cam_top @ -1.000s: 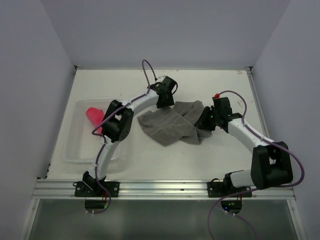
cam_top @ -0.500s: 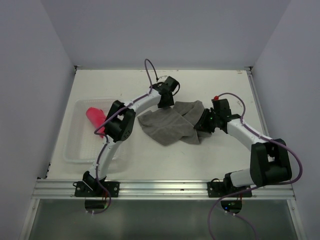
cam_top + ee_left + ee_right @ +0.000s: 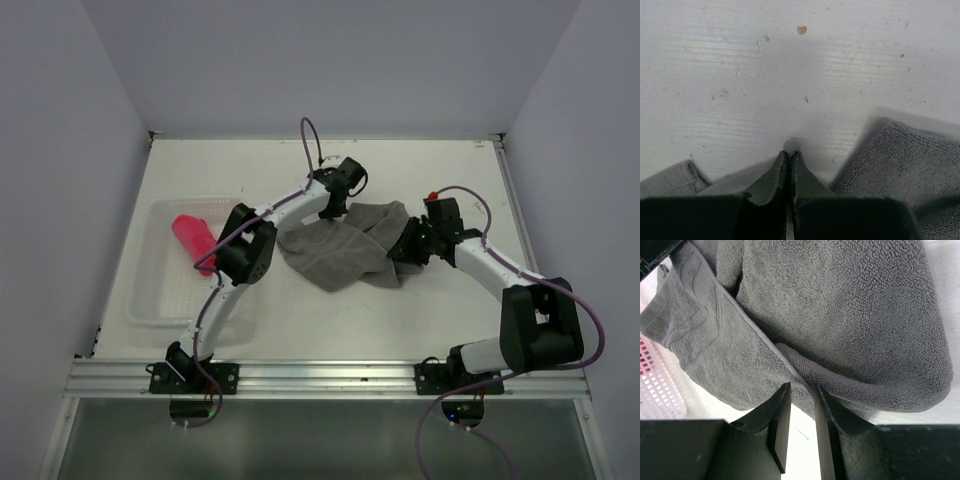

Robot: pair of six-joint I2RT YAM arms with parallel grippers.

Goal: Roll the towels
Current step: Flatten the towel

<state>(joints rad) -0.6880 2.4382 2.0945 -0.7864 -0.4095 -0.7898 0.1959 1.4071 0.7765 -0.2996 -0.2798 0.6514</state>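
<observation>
The crumpled grey terry towel (image 3: 345, 250) lies on the white tabletop (image 3: 420, 170) between the two grippers. The right gripper (image 3: 801, 390) has its fingers part open at a folded hem, with the bulk heaped beyond the tips. The left gripper (image 3: 791, 152) has its fingers clenched tight together. Cloth lies either side of them, and I cannot tell whether any is pinched. The bright pink towel (image 3: 192, 236) sits bundled in the white perforated plastic basket (image 3: 150, 300), well away from both.

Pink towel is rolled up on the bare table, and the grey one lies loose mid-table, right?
No. The pink towel is rolled up inside the white basket, not on the bare table, as the top external view shows. The grey towel does lie loose mid-table.
</observation>
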